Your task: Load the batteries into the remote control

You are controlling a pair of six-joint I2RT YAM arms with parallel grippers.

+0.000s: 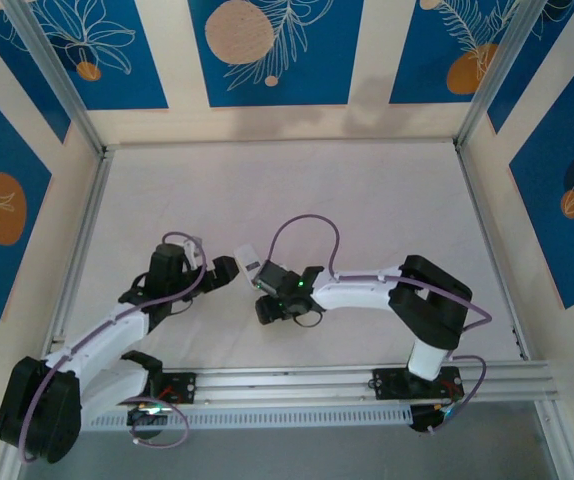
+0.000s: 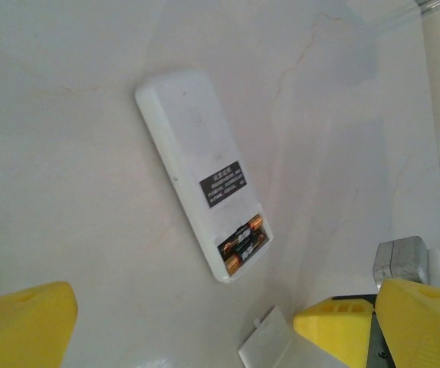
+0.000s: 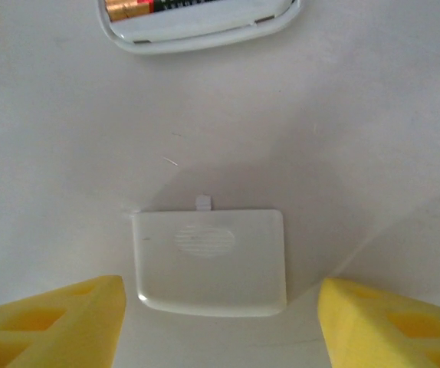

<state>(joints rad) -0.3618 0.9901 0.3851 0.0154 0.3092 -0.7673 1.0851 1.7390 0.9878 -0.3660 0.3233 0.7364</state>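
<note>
Two batteries [image 2: 241, 244] seated in remote control [image 2: 197, 165], loose cover [image 3: 210, 261] near it, left pincer [image 2: 180, 330] apart, right pincer [image 3: 220, 333] apart

The tabletop [image 1: 297, 190] lay pale, off-white and matte, with faint tan veining visible up close from the left wrist. Behind its far edge stood a cream back wall [image 1: 367, 60] hung with blue panels [image 1: 272, 50], each carrying white line-drawn leaves and an orange disc. The same blue-and-cream pattern ran down the left wall [image 1: 7, 200] and the right wall [image 1: 567, 180]. Aluminium posts [image 1: 52, 75] slanted up from the two far corners, and slim metal strips edged the left and right sides. A slotted aluminium rail [image 1: 317, 382] spanned the near edge. The light was soft and even, leaving a dim shadow low on the back wall.
</note>
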